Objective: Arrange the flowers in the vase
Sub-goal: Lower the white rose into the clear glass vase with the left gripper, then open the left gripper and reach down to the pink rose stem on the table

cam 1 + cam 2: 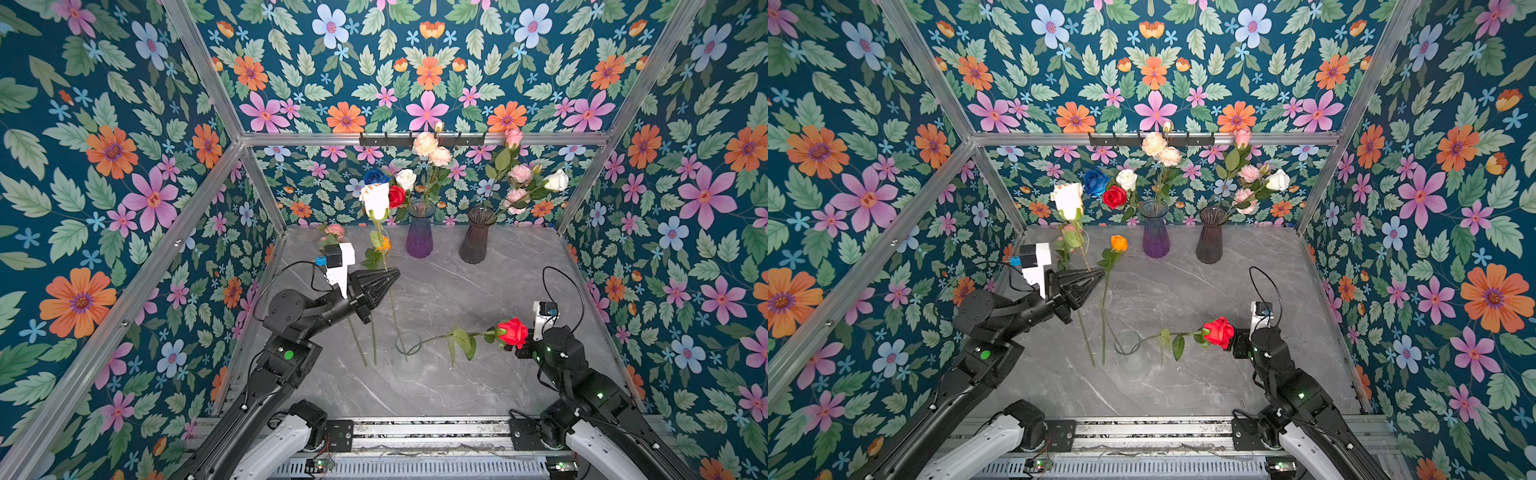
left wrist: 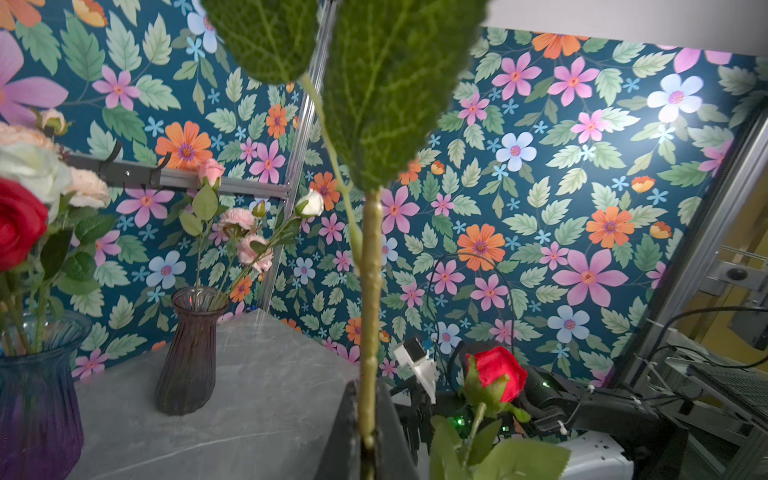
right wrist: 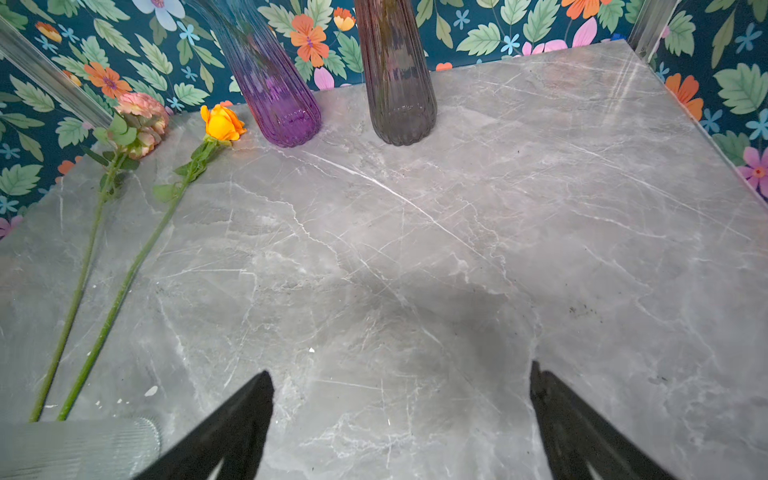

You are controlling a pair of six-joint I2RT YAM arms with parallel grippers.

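Nearest the arms, a clear ribbed vase (image 1: 407, 361) was noted standing on the grey marbled table (image 1: 478, 291). One red rose (image 1: 513, 331) was lodged in it. Its green stem was curved out over the rim, and its head was leaned low to the right, just beside the right gripper (image 3: 399, 374). That gripper's jaws were spread wide, with nothing between them.

The left gripper (image 1: 392, 274) was clamped tight on the stem of a white rose (image 1: 376, 199), which was held nearly upright above the table. The lower stem was directed down toward the clear vase's mouth; whether its end was inside could not be told.

Left of that vase, an orange rose (image 1: 1119, 242) and a pink peony (image 3: 141, 120) were laid flat, stems pointed toward the arms.

At the back wall, a purple vase (image 1: 419, 232) was filled with a mixed bunch (image 1: 406, 178) of blue, red, white and cream heads. A smoky vase (image 1: 477, 235) beside it was filled with a pink-and-white bunch (image 1: 520, 173).
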